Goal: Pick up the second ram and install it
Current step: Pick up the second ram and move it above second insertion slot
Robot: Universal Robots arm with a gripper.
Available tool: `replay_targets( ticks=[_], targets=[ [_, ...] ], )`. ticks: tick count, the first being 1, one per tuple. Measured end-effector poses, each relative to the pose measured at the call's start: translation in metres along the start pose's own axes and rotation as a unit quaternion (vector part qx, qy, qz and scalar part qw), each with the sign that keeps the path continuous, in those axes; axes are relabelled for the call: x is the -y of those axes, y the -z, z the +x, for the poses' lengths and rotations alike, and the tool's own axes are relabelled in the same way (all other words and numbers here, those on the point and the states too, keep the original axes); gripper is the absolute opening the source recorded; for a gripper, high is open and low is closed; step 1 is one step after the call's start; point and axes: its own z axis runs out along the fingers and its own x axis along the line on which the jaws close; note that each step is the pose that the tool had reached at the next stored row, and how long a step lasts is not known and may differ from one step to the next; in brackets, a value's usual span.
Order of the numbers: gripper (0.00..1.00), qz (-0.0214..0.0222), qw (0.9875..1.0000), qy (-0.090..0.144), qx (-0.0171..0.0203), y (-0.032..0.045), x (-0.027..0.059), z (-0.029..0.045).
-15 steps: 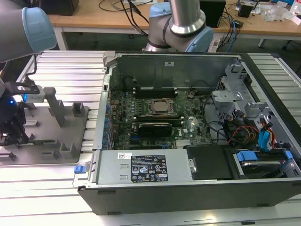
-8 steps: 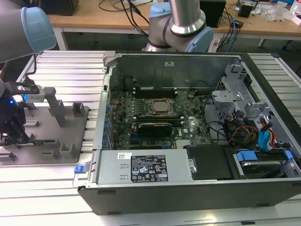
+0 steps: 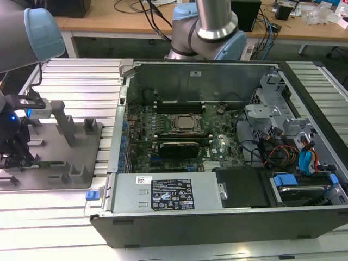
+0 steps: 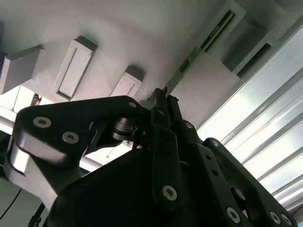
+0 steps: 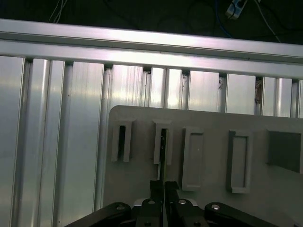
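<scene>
Both fingers (image 5: 170, 190) of my hand (image 5: 164, 185) are pinched on the second ram (image 4: 208, 41), standing in its fixture (image 5: 135, 179) slot: pick-up step, wants a dead-straight lift.

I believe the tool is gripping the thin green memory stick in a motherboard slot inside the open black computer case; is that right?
Not quite. The tool is gripping the thin green memory stick, but it stands in a slotted grey plastic block on the grey fixture plate, outside the open black computer case, as both wrist views show.
</scene>
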Motion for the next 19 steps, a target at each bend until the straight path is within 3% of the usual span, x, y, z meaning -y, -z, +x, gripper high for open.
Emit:
replay_targets(
  ticks=[1,4,7,10,12,15,16,19],
  targets=[
    [0.21,0.0,1.0,0.0,0.0,0.0,0.0,0.0],
    [0.21,0.0002,1.0,0.0,0.0032,0.0001,-0.0001,0.0012],
    [0.21,0.0003,1.0,0.0,0.0041,0.0001,-0.0001,0.0016],
    [0.09,0.0004,1.0,0.0,0.0051,0.0001,-0.0002,0.0022],
    [0.09,0.0005,1.0,-0.001,0.0059,0.0,-0.0002,0.0026],
    [0.09,0.0022,0.9984,-0.056,0.0067,-0.0013,-0.0002,0.0026],
    [0.09,0.0024,0.9983,-0.058,0.0068,-0.0015,-0.0002,0.0026],
    [0.09,0.0016,0.9995,-0.031,0.006,-0.0016,-0.0001,0.0026]
  ],
)
